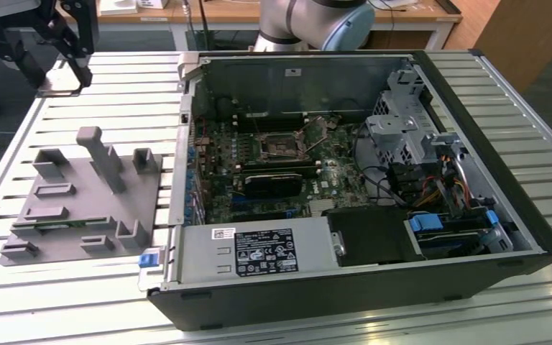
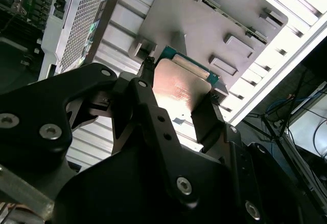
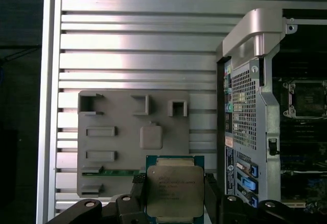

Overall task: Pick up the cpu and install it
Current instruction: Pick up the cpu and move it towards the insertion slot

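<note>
First wrist view: pincer (image 3: 174, 183) is pinching the cpu (image 3: 175, 192) by two opposite edges. Metal lid faces the camera, green rim visible. Second wrist view shows the same grip, with the chip lifted clear of the grey fixture plate (image 2: 214, 9).

Exterior view: pincer is at upper left of the frame, above the tabletop (image 1: 113, 115) and well apart from the open PC case (image 1: 353, 295) at centre-right.

Pick looks done. Step in hand reads as carrying toward install. Socket (image 1: 281, 146), upper centre of the case, looks empty.

My read: seating calls for the chip square to the socket, level, corners matched, no side load.

Fixture plate: one slot holds a green memory stick (image 3: 120, 172), other pockets look empty.

Case also holds a black module (image 1: 271, 181) just below the socket, plus cabling.
</note>
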Controlling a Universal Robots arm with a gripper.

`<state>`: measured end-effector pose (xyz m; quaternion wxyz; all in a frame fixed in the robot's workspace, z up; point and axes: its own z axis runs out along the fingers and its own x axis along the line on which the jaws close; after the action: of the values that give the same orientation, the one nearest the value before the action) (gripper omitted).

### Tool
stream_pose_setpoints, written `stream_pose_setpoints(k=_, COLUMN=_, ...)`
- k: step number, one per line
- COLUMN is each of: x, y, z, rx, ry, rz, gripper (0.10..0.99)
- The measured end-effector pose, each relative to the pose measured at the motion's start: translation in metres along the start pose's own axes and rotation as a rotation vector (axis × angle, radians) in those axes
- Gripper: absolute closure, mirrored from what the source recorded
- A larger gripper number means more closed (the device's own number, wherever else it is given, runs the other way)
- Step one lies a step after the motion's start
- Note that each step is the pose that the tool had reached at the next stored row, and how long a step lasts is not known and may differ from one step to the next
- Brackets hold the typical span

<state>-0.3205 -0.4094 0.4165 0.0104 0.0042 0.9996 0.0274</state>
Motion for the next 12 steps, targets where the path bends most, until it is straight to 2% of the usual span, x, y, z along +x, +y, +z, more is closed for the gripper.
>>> stream_pose_setpoints(k=12, x=-0.0101, y=0.0001, z=0.0002, rx=0.000, ry=0.0000, rz=0.000, gripper=0.541)
